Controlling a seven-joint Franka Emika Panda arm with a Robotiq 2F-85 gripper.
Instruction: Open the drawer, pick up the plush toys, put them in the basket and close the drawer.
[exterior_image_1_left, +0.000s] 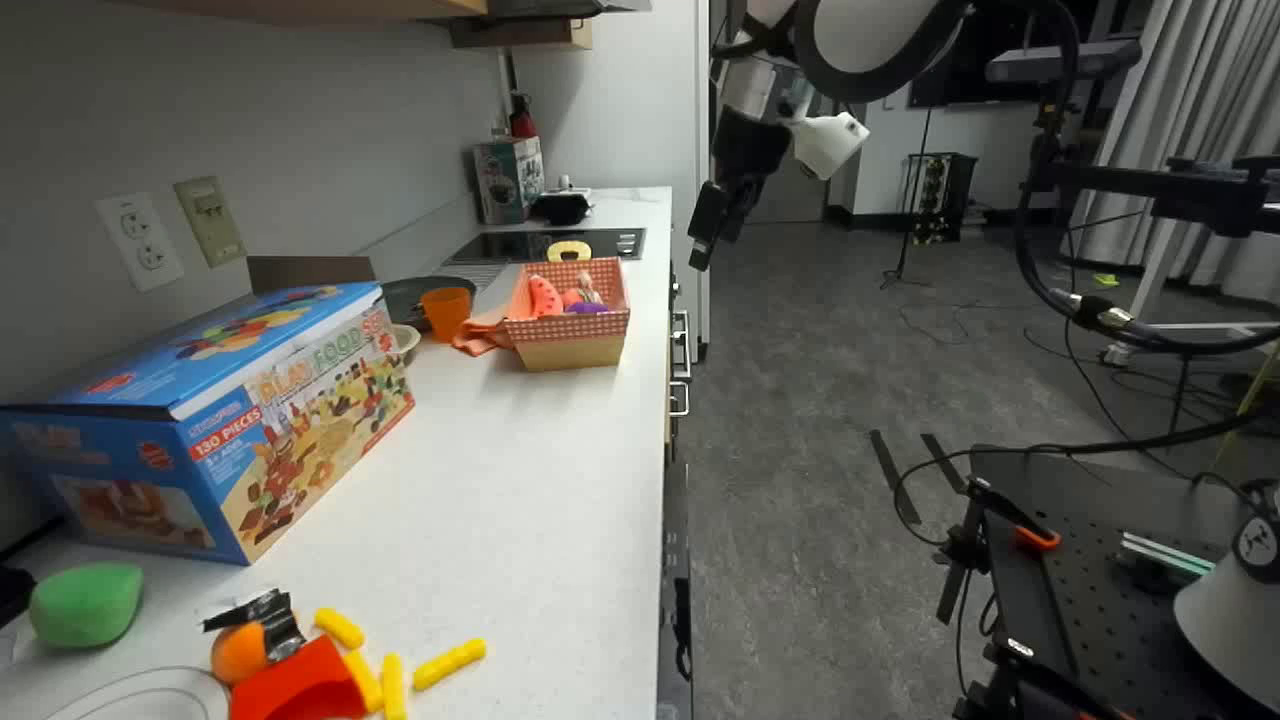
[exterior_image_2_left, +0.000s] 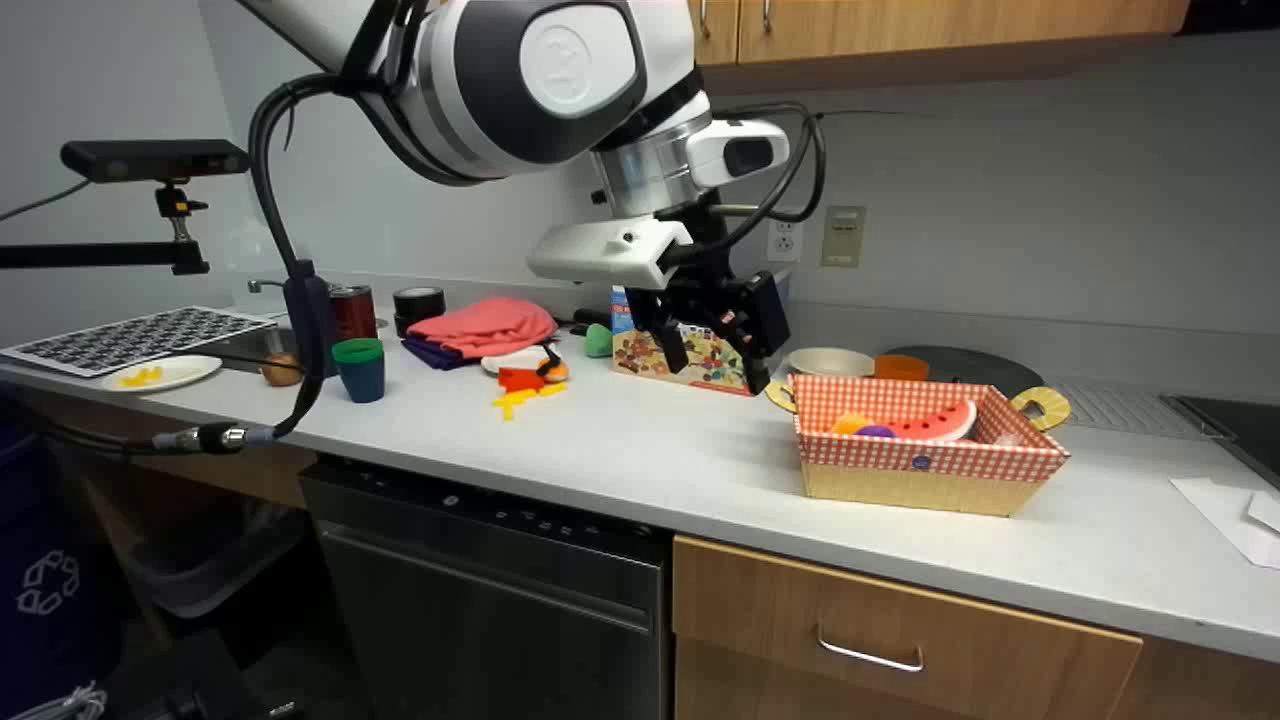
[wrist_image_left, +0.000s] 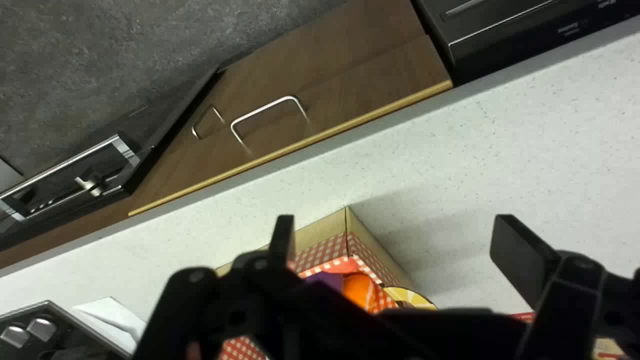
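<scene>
Below the gripper, the counter is stretched out. Lower still, the wood-fronted drawer is found closed, and its opening is judged the first step. Beneath the gripper and off to one side, the basket is set on the counter. The jaws are spread wide, with nothing held. The coming move seems governed by the handle: well below the gripper, its bar is laid parallel to the counter's edge, more along the jaws' opening than across it, so a wrist turn may be needed. No plush toys can be identified, and the drawer's inside is hidden.
</scene>
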